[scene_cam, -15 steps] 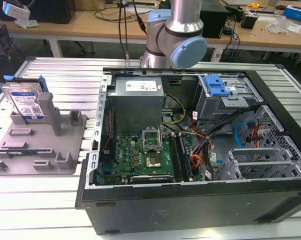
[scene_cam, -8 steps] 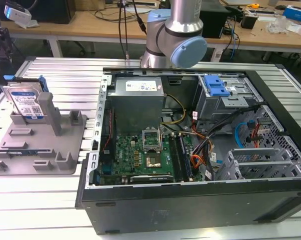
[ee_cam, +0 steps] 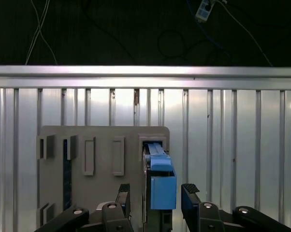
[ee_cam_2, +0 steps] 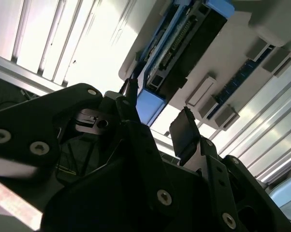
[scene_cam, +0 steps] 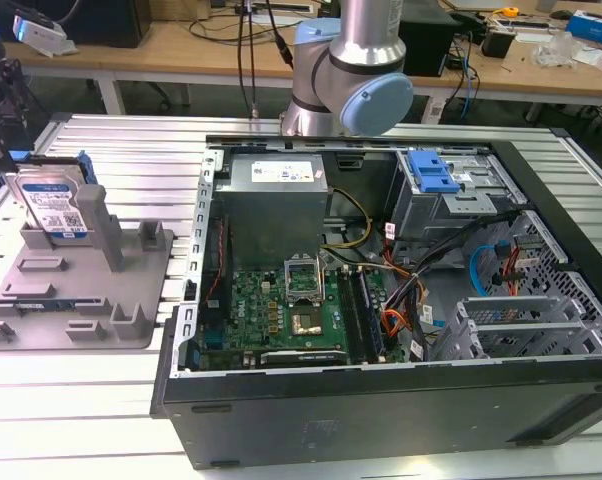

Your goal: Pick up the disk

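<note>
First wrist view: disk [ee_cam: 160, 186] stands on edge, narrow blue-railed side between the spread, empty fingers [ee_cam: 189, 194].

Looking down from high and well back in the exterior view: slatted table [scene_cam: 61, 410], computer case [scene_cam: 381, 300] centre, fixture [scene_cam: 81, 290] at the exterior view's left. Close in both wrist views, peering past the gripper [ee_cam: 155, 191] at that same fixture and disk [ee_cam: 160, 164], square-on in the first wrist view, sharply slanted in the second wrist view.

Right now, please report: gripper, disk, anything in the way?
Gripper open, straddling the disk. Disk on edge in the grey holder. Nothing in the way.
</note>
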{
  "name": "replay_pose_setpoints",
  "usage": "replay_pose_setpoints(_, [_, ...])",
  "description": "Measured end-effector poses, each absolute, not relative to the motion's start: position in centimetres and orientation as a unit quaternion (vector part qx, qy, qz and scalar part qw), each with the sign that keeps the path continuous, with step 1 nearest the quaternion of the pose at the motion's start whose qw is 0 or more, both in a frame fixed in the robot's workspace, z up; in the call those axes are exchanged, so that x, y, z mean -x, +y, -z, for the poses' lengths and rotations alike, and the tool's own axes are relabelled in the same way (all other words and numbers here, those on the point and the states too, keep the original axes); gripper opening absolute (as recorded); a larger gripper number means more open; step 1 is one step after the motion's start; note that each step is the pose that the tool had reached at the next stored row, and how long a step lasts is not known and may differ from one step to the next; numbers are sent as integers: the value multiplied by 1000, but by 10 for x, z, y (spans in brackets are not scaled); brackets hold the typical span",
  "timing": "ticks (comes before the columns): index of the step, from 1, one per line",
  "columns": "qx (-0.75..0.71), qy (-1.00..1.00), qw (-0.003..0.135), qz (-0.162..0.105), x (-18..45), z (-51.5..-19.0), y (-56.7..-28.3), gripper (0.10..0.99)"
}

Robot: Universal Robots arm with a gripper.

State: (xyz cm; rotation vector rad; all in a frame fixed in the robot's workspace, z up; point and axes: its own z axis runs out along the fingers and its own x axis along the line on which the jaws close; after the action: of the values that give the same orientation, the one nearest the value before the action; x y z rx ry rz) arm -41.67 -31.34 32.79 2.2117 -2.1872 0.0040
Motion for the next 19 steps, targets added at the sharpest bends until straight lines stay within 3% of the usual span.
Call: replay_pose_setpoints(19, [-711, -703, 17, -3, 419, -312, -310, 541])
